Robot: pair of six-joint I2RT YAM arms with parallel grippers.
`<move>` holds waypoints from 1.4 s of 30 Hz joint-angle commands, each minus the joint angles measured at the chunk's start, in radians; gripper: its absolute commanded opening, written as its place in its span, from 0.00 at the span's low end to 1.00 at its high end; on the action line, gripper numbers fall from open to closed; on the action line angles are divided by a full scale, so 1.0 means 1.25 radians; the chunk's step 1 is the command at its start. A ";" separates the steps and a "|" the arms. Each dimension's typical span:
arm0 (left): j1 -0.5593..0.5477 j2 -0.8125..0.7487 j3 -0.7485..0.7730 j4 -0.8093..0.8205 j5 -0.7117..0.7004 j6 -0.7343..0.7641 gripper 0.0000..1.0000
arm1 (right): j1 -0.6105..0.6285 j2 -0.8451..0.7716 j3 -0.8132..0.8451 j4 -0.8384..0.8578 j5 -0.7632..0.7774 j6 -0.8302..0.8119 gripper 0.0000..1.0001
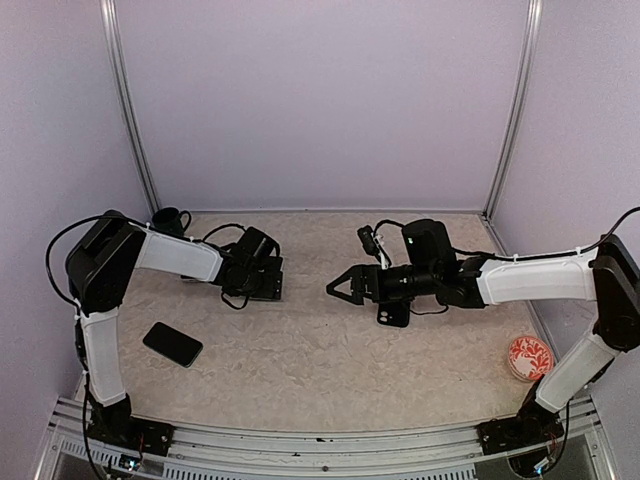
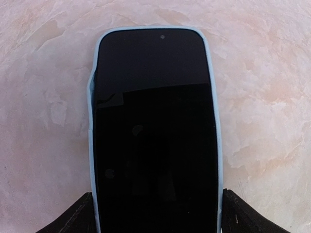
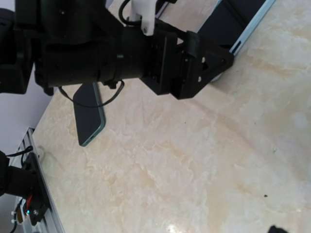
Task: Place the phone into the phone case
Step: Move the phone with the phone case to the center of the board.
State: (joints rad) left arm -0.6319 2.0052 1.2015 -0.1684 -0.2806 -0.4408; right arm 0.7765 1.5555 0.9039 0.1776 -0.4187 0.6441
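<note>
Marbled counter (image 2: pixel 262 97); phone (image 2: pixel 155 136) lying in pale-blue case (image 2: pixel 217 121).
Left fingers (image 2: pixel 80 218) straddling its sides, clamped or not: cannot tell; right fingers (image 1: pixel 345 279) spread. Squeeze evenly, press corners flush.

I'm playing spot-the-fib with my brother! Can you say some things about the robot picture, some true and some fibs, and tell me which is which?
1. The phone between the left claw fingers sits inside a light blue case. True.
2. The right claw is holding a phone. False: it is open and holds nothing.
3. A red patterned dish sits on the table near the right arm. True.
4. The second phone, near the left arm, is standing up on its end. False: it lies flat on the table.
</note>
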 commanded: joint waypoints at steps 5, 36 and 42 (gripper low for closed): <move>0.012 0.018 0.013 -0.058 -0.078 -0.049 0.80 | -0.005 0.017 0.017 0.012 -0.007 -0.007 0.99; 0.186 0.088 0.137 -0.050 0.029 0.108 0.83 | -0.005 -0.011 -0.033 0.027 -0.004 0.005 1.00; 0.180 0.076 0.128 -0.059 0.019 0.097 0.88 | -0.006 -0.009 -0.035 0.028 -0.002 0.003 0.99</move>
State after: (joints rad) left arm -0.3988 2.0903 1.3491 -0.2398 -0.2588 -0.3252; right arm 0.7757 1.5707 0.8768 0.1864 -0.4274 0.6479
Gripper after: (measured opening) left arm 0.861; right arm 0.994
